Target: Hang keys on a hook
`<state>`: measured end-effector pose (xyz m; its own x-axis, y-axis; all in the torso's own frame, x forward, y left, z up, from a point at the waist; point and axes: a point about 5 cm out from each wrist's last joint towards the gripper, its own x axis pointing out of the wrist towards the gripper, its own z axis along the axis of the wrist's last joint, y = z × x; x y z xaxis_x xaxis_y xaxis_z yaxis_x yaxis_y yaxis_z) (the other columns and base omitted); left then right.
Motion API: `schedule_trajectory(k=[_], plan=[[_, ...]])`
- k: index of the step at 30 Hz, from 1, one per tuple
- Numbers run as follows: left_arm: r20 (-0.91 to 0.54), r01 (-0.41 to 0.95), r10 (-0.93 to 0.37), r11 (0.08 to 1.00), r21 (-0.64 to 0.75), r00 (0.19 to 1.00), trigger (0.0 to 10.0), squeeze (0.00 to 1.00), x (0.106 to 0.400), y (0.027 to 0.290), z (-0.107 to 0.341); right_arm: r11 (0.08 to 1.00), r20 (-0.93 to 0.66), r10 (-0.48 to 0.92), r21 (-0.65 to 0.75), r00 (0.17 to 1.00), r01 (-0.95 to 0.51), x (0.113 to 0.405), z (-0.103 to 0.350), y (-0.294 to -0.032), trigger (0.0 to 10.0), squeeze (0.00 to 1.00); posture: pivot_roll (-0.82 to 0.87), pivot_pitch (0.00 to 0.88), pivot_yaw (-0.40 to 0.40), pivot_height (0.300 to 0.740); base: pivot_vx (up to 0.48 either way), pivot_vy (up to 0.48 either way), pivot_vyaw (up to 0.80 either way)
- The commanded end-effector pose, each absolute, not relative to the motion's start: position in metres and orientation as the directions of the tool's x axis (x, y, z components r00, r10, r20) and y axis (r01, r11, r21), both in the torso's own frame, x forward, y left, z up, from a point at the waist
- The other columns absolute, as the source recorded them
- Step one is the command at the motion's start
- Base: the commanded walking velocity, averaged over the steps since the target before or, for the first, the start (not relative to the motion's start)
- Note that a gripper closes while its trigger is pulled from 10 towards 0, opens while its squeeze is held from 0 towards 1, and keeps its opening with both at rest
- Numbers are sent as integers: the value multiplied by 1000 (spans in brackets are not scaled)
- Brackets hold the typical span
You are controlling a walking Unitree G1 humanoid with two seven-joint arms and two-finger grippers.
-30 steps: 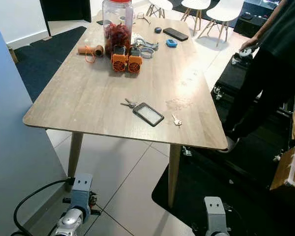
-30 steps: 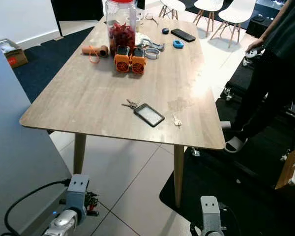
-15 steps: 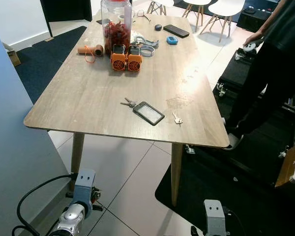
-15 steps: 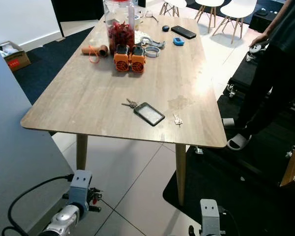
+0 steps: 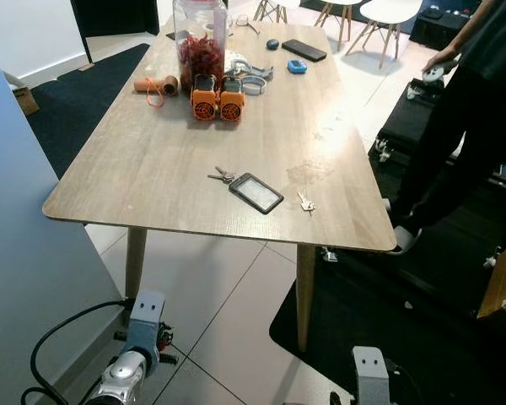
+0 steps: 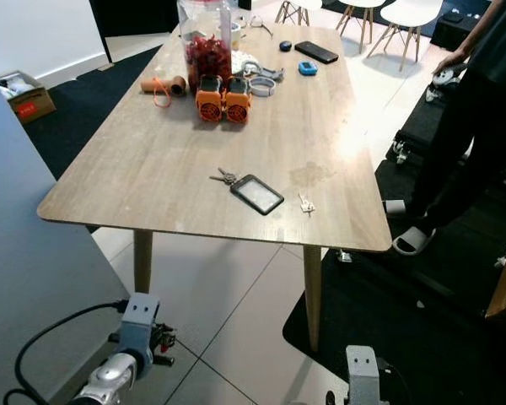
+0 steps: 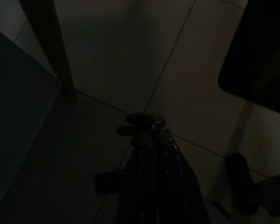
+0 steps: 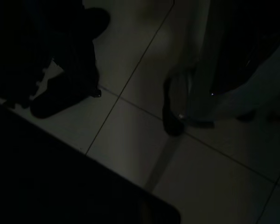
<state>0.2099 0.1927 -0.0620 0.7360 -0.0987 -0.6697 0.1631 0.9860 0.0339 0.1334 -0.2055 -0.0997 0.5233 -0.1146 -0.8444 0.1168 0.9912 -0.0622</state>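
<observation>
Table (image 5: 152, 160) of pale wood stands ahead of the robot. It sits a little differently in the head views than one second ago, and so does the floor. So the camera has moved, not the things. The robot is settling its position in front of the table, I judge, and reaching has not begun.

At the far right stands a person (image 5: 472, 101) in dark clothes, well away from both arms.

Left arm (image 5: 139, 342) and right arm (image 5: 367, 380) hang low, under the level of the table edge. In the dark left wrist view the left gripper (image 7: 151, 137) points at the floor tiles. I cannot tell whether it is open or closed, and the same holds for the right one.

Keys (image 5: 223, 175) lie flat on the table, high above and ahead of both hanging grippers, about between them. They are a small metal bunch, touching a dark card holder (image 5: 255, 193). A second small bunch lies apart, nearer to the right arm's side. Being so thin and flat, they will be hard to pinch.
</observation>
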Motion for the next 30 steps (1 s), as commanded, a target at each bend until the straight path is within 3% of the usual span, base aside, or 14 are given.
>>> schedule_trajectory(k=[1, 16, 20, 30], plan=[[-661, 169, -107, 985, 31, 742, 10000, 0, 211, 189, -62, 989, -842, -126, -66, 525, 132, 132, -100, -208, 10000, 0, 71, 57, -38, 740, 0, 0, 0], [-656, 136, -78, 990, 38, 751, 10000, 0, 210, 195, -61, 990, -840, -116, -58, 530, 126, 136, -99, -202, 10000, 0, 79, 62, -30, 740, 0, 0, 0], [-666, 212, -128, 976, 46, 735, 10000, 0, 207, 190, -63, 984, -827, -131, -40, 547, 175, 140, -97, -203, 10000, 0, 76, 66, -32, 740, 0, 0, 0], [-660, 160, -95, 986, 39, 745, 10000, 0, 211, 193, -61, 987, -841, -124, -49, 527, 154, 135, -100, -200, 10000, 0, 63, 61, -17, 740, 0, 0, 0]])
